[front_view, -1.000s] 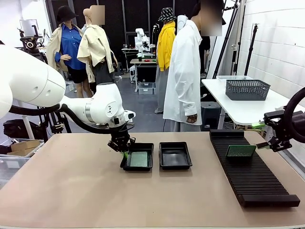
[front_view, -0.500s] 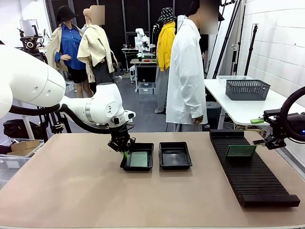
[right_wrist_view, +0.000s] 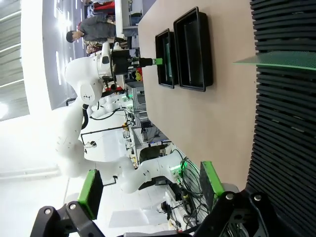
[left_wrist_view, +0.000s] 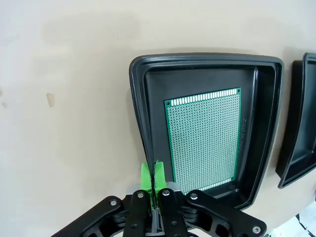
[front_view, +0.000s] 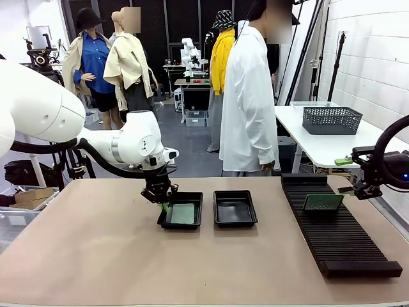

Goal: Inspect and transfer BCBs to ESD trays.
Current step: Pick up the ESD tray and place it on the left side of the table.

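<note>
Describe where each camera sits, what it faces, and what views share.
Front: fixed on the robot's side, facing across the tan table at a white-coated person; both arms show.
Left wrist: looks down past the shut left end effector onto a shallow black plastic tray holding a flat green circuit board.
Right wrist: rolled sideways, past the open right end effector, across a long black ribbed rack and the table toward the left arm.
All share that tray.

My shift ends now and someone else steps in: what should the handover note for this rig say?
Left gripper: shut, at the left tray rim; grip on the rim unclear.
Right gripper: open, holding nothing, apart from the upright board in the rack.
Done: one flat board lies in the left tray.
Left: the second tray holds no board; the upright board awaits transfer.
</note>
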Motion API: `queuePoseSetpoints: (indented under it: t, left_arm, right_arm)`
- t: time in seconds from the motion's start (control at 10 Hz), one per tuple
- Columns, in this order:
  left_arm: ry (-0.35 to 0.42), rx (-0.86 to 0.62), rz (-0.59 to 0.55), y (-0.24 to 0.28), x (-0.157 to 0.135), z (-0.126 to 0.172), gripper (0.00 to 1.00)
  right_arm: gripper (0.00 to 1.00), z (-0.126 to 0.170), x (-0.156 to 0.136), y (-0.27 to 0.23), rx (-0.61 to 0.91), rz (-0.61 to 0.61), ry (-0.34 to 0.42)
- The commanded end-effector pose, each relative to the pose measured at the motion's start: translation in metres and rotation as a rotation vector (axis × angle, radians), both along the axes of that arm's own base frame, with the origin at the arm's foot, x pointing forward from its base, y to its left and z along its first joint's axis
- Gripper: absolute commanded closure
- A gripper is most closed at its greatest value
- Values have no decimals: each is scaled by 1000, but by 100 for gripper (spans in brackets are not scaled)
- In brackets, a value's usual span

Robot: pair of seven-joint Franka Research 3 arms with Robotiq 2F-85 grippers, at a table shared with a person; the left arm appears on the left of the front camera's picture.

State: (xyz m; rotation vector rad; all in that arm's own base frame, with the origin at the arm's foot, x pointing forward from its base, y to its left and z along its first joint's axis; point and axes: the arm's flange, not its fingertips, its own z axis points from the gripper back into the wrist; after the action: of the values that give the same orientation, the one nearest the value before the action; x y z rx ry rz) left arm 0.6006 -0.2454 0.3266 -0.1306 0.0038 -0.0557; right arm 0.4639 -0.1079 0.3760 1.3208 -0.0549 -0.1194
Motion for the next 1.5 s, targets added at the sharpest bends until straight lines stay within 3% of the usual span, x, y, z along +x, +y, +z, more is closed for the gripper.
queuePoseSetpoints:
  t: [0.0, 0.8, 1.4]
  left_arm:
    - [14, -8, -8, 25, -8, 9, 100]
    - [31, 34, -27, 102, -43, 18, 100]
    - [11, 0, -14, 202, -65, 29, 100]
  right_arm:
    - [0, 0, -2, -1, 2, 9, -4]
    - [0, 0, -2, -1, 2, 9, -4]
    - [0, 0, -2, -1, 2, 9, -4]
